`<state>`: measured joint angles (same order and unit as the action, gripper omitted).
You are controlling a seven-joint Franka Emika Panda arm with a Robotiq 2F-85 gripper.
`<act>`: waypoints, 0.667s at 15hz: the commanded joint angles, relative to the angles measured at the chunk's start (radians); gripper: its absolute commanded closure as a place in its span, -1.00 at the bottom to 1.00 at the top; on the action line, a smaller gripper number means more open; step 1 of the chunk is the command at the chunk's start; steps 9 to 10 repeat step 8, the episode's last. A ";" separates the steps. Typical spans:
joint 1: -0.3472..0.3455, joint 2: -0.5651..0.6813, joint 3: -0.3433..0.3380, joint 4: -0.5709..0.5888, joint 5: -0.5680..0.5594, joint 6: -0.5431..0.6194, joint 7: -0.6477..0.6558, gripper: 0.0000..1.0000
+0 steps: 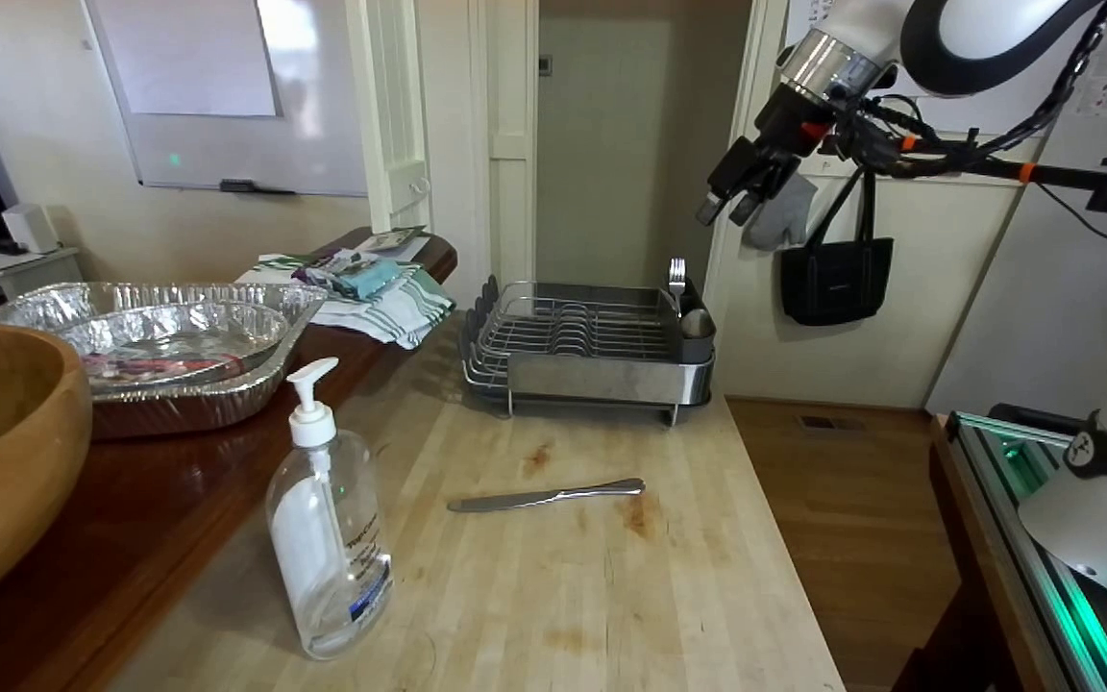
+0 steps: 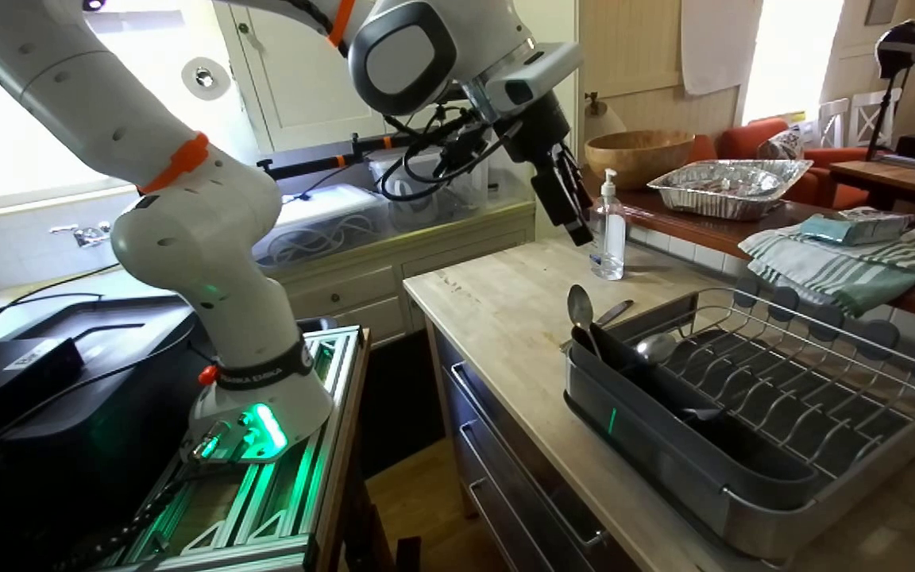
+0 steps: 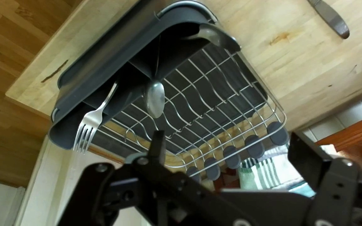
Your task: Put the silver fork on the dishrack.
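Observation:
The silver fork (image 1: 676, 277) stands tines up in the cutlery holder at one end of the dishrack (image 1: 602, 378). In the wrist view the fork (image 3: 93, 117) leans out of a holder compartment, with its handle end hidden inside. The dishrack (image 2: 751, 524) stands on the wooden counter; the wrist view shows its wires and holder (image 3: 105, 59) from above. My gripper (image 1: 725, 210) is up in the air above the dishrack's level, apart from everything. In the wrist view its fingers (image 3: 226, 138) are wide apart with nothing between them. The gripper (image 2: 577, 218) also shows in an exterior view.
Two spoons (image 3: 155, 99) (image 3: 218, 36) stand in the same holder. A knife (image 1: 544, 497) lies on the counter (image 1: 611, 596) near a soap pump bottle (image 1: 328, 548). A foil pan (image 1: 198, 408), a wooden bowl (image 1: 15, 461) and striped towels (image 1: 409, 308) are on the raised ledge.

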<state>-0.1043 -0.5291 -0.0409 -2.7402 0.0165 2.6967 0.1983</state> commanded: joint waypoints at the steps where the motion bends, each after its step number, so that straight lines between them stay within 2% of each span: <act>1: -0.006 -0.032 0.008 -0.011 0.034 -0.012 0.013 -1.00; 10: -0.008 -0.016 0.010 0.002 0.022 -0.004 -0.006 -1.00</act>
